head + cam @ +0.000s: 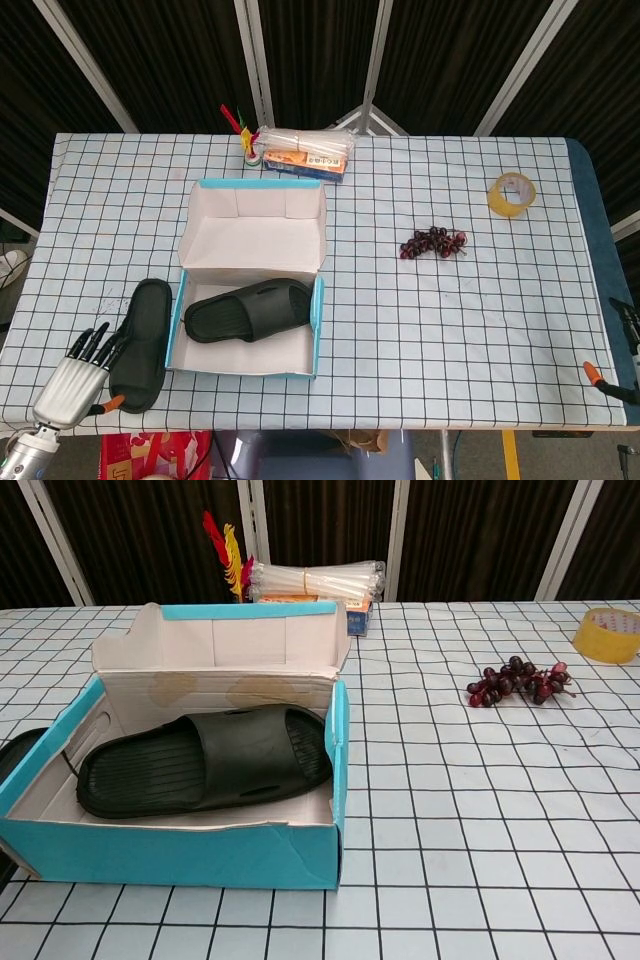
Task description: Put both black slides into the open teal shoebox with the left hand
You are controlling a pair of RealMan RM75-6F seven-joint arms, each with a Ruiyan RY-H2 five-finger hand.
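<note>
The open teal shoebox (313, 330) (170, 855) lies at the table's left, its lid folded back. One black slide (248, 308) (205, 760) lies flat inside it. The second black slide (140, 343) rests on the table just left of the box; the chest view catches only its edge (12, 748). My left hand (70, 382) hovers at the front left corner with its fingers spread and holding nothing, the fingertips (100, 338) close to that slide's left rim. Of my right hand (605, 378), only an orange-tipped finger and a dark part show at the right edge.
A bunch of dark grapes (432, 243) (518, 680) lies right of centre. A yellow tape roll (511, 193) (606, 633) sits at the far right. A bundle of clear tubes on a box (305, 150) (315, 580) stands behind the shoebox, beside a red and yellow toy (237, 122).
</note>
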